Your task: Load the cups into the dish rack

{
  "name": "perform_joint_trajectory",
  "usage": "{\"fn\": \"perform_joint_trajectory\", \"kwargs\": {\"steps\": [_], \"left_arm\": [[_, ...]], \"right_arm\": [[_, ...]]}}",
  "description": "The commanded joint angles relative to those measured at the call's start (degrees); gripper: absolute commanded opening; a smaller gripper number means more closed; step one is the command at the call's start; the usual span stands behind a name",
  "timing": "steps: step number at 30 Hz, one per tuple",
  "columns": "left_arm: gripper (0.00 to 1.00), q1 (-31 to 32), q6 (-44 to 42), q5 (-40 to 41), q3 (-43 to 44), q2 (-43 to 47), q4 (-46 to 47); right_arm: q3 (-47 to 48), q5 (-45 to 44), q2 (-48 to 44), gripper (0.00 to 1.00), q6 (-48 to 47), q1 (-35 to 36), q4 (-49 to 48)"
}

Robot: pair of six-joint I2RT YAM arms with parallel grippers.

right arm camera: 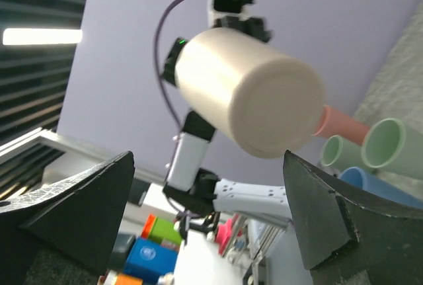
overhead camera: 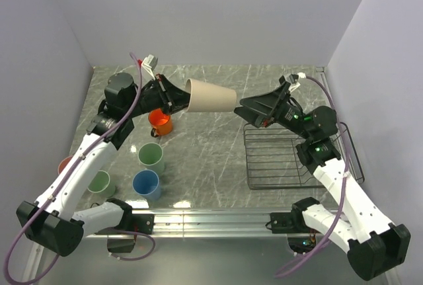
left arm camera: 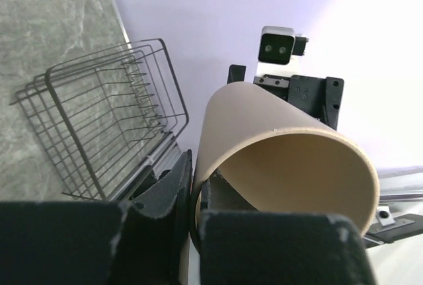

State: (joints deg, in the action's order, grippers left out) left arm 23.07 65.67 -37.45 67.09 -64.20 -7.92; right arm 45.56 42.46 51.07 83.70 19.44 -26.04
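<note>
My left gripper [overhead camera: 177, 102] is shut on the rim of the beige cup [overhead camera: 211, 97] and holds it on its side in the air, base toward the right arm; the rim pinch shows in the left wrist view [left arm camera: 188, 192]. My right gripper [overhead camera: 246, 110] is open and empty, just right of the cup's base [right arm camera: 277, 110]. The dark wire dish rack [overhead camera: 297, 156] stands empty at the right [left arm camera: 106, 126]. On the table at the left are the orange mug [overhead camera: 160, 122], two pale green cups [overhead camera: 151, 157] [overhead camera: 100, 183], a blue cup [overhead camera: 146, 184] and a salmon-pink cup [overhead camera: 65, 164].
Purple walls close in the marble table [overhead camera: 211, 159] on three sides. A metal rail [overhead camera: 211, 219] runs along the near edge between the arm bases.
</note>
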Motion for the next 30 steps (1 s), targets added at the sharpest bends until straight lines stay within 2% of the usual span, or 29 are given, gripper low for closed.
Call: {"fn": "perform_joint_trajectory", "kwargs": {"steps": [1, 3, 6, 8, 11, 13, 22, 25, 28, 29, 30], "left_arm": [[0.00, 0.3, 5.5, -2.4, -2.1, 2.8, 11.7], [0.00, 0.4, 7.9, -2.6, -4.6, 3.7, 16.8], [0.00, 0.5, 8.5, -3.3, -5.7, 4.2, 18.8], [0.00, 0.5, 7.5, -3.4, -3.6, 4.1, 17.4], [0.00, 0.4, 2.6, -4.3, 1.4, 2.8, 10.3], [0.00, 0.5, 3.0, -5.7, 2.1, 1.8, 11.5], [0.00, 0.5, 7.5, -8.3, -5.6, 3.3, 18.7], [0.00, 0.5, 8.1, -8.3, -6.4, 2.9, 20.6], [0.00, 0.6, 8.4, -7.3, -6.9, 2.5, 21.5], [0.00, 0.6, 8.3, -6.9, -6.9, 2.4, 21.5], [0.00, 0.6, 8.1, -6.4, -6.9, 2.6, 20.9]], "right_arm": [[5.1, -3.2, 1.4, 1.00, 0.0, 3.6, -1.7], [7.3, -5.1, 2.1, 1.00, -3.0, 6.0, 1.2], [8.7, -7.0, 3.9, 1.00, -4.1, 8.1, 2.9], [9.0, -8.8, 4.0, 1.00, -5.0, 8.8, 5.1], [9.4, -11.8, 3.1, 1.00, -8.2, 9.2, 10.1], [8.2, -12.3, 3.2, 1.00, -7.5, 9.2, 8.6], [10.5, -14.1, 6.7, 0.97, -3.0, 10.1, 3.0], [12.2, -14.4, 8.3, 0.91, -2.7, 11.1, 2.8], [13.6, -14.2, 9.4, 0.81, -2.4, 12.0, 2.8], [13.9, -14.2, 9.6, 0.74, -2.3, 12.4, 2.8], [14.3, -14.0, 9.8, 0.73, -2.3, 12.5, 2.8]]}}
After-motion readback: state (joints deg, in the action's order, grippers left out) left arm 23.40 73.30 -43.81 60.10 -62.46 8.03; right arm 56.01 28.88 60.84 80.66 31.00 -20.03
